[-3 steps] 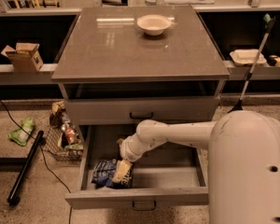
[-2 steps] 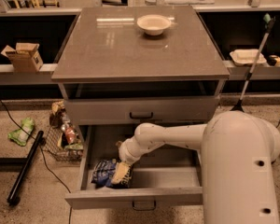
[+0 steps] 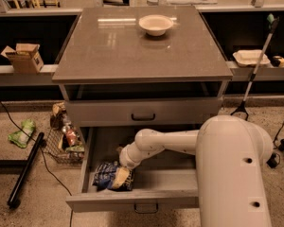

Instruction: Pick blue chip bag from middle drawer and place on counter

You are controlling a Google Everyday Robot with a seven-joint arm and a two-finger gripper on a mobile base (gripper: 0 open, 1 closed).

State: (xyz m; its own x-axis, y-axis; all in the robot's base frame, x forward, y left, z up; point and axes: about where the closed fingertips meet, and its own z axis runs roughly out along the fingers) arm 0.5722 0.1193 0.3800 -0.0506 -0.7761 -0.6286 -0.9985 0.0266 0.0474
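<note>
In the pulled-out middle drawer (image 3: 132,201) the blue chip bag (image 3: 106,176) lies front-left, the gripper (image 3: 124,165) at its top edge, its hold impossible to tell.

**My arm's bulk slides left**

The big white housing of my arm (image 3: 234,174) now sits further left in the view. Its right edge shows where it ran off the picture before, and it covers more of my forearm. My gripper (image 3: 125,167), low in the middle drawer (image 3: 132,200) at the blue chip bag (image 3: 109,176), hardly shifts.
</note>
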